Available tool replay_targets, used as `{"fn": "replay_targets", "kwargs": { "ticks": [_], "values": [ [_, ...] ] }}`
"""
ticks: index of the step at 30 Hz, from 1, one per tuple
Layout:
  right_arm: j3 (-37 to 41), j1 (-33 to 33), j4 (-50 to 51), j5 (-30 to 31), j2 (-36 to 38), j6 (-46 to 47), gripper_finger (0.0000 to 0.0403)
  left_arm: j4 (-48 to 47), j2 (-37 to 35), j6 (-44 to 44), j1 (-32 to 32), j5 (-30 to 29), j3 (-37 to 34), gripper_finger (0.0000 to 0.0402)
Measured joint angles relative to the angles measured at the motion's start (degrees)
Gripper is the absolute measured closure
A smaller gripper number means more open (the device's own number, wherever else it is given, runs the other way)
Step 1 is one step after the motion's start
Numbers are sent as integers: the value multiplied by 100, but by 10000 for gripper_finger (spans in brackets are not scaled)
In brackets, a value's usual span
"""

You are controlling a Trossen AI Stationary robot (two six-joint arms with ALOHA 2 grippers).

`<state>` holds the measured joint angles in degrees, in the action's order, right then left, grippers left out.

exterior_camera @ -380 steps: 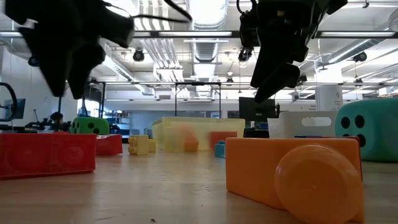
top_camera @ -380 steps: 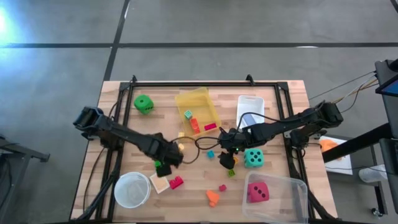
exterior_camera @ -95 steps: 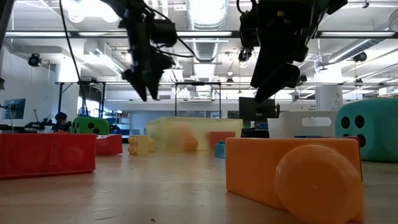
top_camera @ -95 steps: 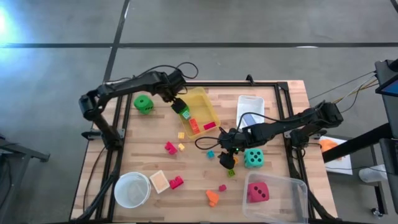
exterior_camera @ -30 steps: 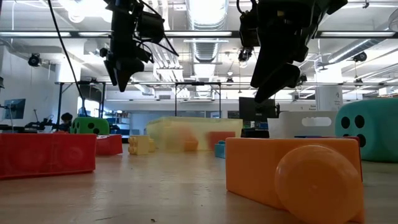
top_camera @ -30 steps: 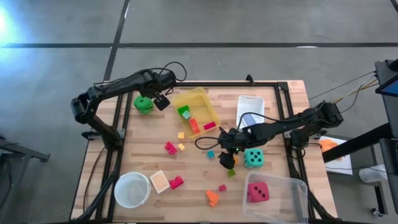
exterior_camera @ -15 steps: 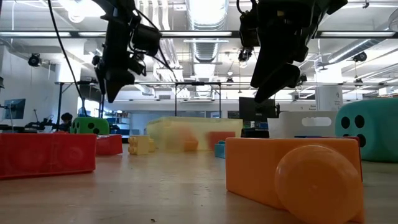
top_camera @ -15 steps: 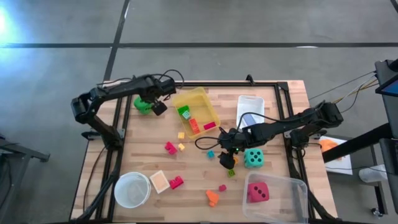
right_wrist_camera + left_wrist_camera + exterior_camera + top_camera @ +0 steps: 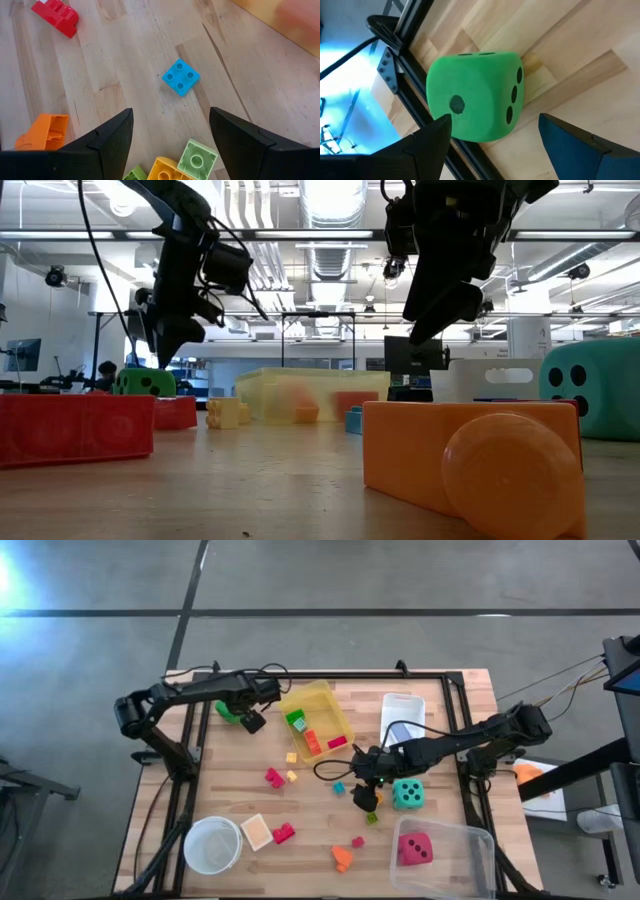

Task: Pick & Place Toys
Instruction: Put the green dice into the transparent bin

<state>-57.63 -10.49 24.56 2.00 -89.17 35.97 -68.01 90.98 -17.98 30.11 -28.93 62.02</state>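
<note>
Wooden planks make up the surface, framed by black rails, with grey concrete floor around it. At its far left corner the left gripper hangs over the green die, fingers spread apart on either side of it, not touching. In the low view that die sits behind a red block. Near the left front corner stands a round white bowl. The yellow bin is tilted beside the left gripper, with green and red blocks inside. A pink block and a small yellow block lie on bare wood between bin and bowl. At mid-surface the right gripper hovers with fingers parted over a blue block; a light green block lies close by. An orange block lies toward the front edge. The teal die sits just right of the right gripper, the pink-red die inside the clear bin. The white bin stands at the far right. Behind, the low view shows a bright hall with ceiling lights.
</note>
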Motion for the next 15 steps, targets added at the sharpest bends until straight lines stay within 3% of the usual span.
{"fn": "replay_targets", "kwargs": {
  "ticks": [15],
  "values": [
    [0,0,0,-1,0,0,148,350,35,-638,106,-68,-59,101]
  ]
}}
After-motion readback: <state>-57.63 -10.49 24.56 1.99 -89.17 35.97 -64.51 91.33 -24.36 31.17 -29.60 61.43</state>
